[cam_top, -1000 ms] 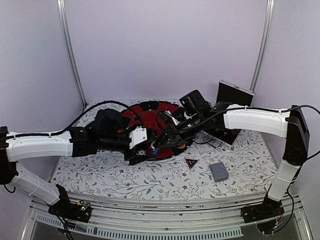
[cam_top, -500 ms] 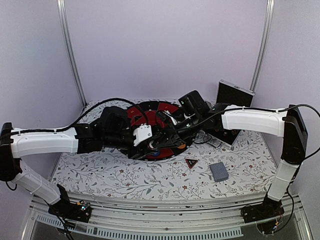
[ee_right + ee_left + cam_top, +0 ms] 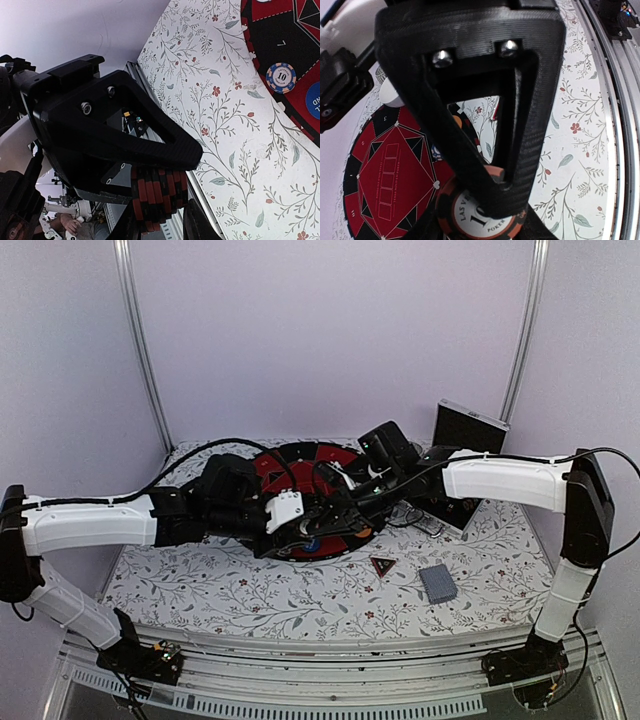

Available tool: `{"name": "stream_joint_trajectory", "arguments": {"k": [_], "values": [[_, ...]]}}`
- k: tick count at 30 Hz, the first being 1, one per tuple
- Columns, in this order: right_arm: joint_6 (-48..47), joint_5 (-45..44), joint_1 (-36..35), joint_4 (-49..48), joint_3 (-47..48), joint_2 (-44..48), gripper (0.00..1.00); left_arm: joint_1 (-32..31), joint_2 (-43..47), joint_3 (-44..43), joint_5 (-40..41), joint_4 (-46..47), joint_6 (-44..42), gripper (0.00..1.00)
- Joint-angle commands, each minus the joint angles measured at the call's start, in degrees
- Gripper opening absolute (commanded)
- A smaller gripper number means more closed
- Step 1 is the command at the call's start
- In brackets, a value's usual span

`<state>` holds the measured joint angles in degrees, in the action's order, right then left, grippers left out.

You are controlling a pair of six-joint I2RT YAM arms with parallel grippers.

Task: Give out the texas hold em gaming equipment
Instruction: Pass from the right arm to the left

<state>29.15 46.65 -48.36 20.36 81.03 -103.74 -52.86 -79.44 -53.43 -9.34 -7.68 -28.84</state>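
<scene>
Two pincers work over the round mat [image 3: 300, 465].

Left pincer [image 3: 502, 192]: over the last second the jaws have drawn in from wide to narrow and the arm has reached further in. The tips now nearly meet around an orange-black chip [image 3: 480, 220] held up off the mat, between the grippers' fingers. I cannot tell whether the left jaws have actually clamped it.

Judgement: a pick is under way, and this chip is not yet dealt out.

Right pincer [image 3: 185, 190]: unchanged, partly closed and clamping a stack of red-black chips [image 3: 155, 200] edge-on above the floral worktop [image 3: 200, 580].

Chip appearance: pale centre printed "POKER", with a striped orange and black rim. A blue-striped chip [image 3: 280, 76] marked 10 lies flat on the mat.

At the mat's 4 o'clock lie the triangular marker [image 3: 382, 565] and, further out, the cards [image 3: 437, 583].
</scene>
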Motion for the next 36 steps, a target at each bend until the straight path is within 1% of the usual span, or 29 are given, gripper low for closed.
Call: {"name": "stream_joint_trajectory", "arguments": {"k": [1, 4, 5, 9, 11, 13, 14, 15, 19, 25, 29, 36], "values": [[-0.34, 1.42, -0.59, -3.07, 2.06, -1.47, 0.02, -0.58, 0.51, -0.37, -1.57, 1.82, 0.07, 0.13], [-0.06, 1.12, -0.55, -3.5, 2.33, -1.95, 0.02, -0.6, 0.71, -0.28, -1.83, 2.2, 0.33, 0.01], [-0.06, 0.97, -0.54, -3.56, 2.43, -2.28, 0.02, -0.58, 0.76, -0.27, -2.01, 2.25, 0.48, 0.0], [-0.14, 0.74, -0.5, -3.65, 2.93, -3.43, 0.02, -0.62, 1.33, 0.01, -2.34, 2.34, 1.12, 0.0], [-0.24, 0.76, -0.5, -3.87, 3.22, -3.79, 0.04, -0.62, 1.92, 0.45, -2.28, 2.88, 1.39, 0.0], [-0.43, 0.53, -0.51, -3.98, 3.53, -4.08, 0.16, -0.62, 2.53, 0.97, -2.27, 3.82, 1.47, 0.0], [-0.48, 0.17, -0.44, -3.96, 3.67, -4.18, 0.18, -0.61, 2.89, 1.18, -2.52, 4.04, 1.44, 0.0], [-0.49, -0.04, -0.48, -4.07, 3.73, -4.23, 0.22, -0.58, 3.15, 1.37, -2.85, 4.22, 1.42, 0.0], [-0.71, -0.4, -0.49, -4.36, 3.48, -4.74, 0.25, -0.6, 3.96, 1.8, -4.6, 4.25, 1.11, 0.0], [-0.68, 0.43, -0.5, -5.41, 3.17, -5.23, 0.33, -0.37, 5.61, 2.83, -6.2, 5.41, 0.44, 0.0], [-0.58, 1.11, -0.44, -6.39, 3.25, -5.33, 0.36, -0.15, 5.87, 2.89, -7.11, 5.58, 0.36, 0.0], [0.03, 1.7, -0.48, -7.39, 2.54, -5.64, 0.36, 0.15, 6.55, 3.16, -6.56, 6.2, 0.62, 0.0]]}}
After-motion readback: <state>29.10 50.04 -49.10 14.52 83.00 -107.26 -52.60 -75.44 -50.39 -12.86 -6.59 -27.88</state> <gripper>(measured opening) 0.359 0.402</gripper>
